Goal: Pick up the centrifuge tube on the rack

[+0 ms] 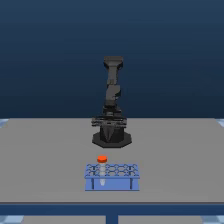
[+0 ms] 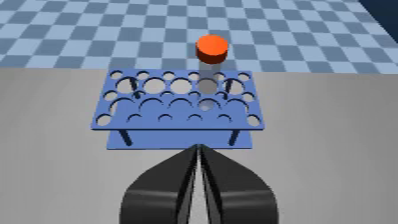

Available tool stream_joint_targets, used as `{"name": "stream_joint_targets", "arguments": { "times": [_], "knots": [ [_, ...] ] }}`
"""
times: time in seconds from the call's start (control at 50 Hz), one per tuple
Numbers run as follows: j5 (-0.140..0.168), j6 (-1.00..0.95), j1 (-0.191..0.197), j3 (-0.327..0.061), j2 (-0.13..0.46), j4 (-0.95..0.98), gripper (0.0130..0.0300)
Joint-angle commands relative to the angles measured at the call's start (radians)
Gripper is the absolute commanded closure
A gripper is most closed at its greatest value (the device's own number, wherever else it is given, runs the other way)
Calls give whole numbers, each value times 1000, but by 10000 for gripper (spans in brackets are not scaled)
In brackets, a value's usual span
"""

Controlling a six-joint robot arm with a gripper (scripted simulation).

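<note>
The blue rack (image 1: 111, 177) (image 2: 180, 109) stands on the grey table in front of the arm's base. The centrifuge tube (image 1: 102, 161) (image 2: 210, 55) stands upright in a hole of the rack's front row, its orange-red cap well above the grid, toward the exterior view's left. In the wrist view my gripper (image 2: 198, 148) is shut with nothing in it, its two black fingers pressed together. The fingertips stop short of the rack's near edge, apart from the tube. In the exterior view the gripper is hard to pick out from the dark arm (image 1: 112, 100).
The grey table (image 1: 45, 160) spreads wide around the rack. A blue checkered floor (image 2: 107, 30) shows beyond the table's far edge in the wrist view. The arm's black base (image 1: 112, 137) sits just behind the rack.
</note>
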Motion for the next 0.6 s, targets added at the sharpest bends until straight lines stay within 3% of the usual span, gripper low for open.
{"name": "stream_joint_targets", "arguments": {
  "times": [0.02, 0.6],
  "knots": [
    [0, 0, 0, 0, 0, 0, 130],
    [-1, 9, 0, -1, 1, -9, 130]
  ]
}}
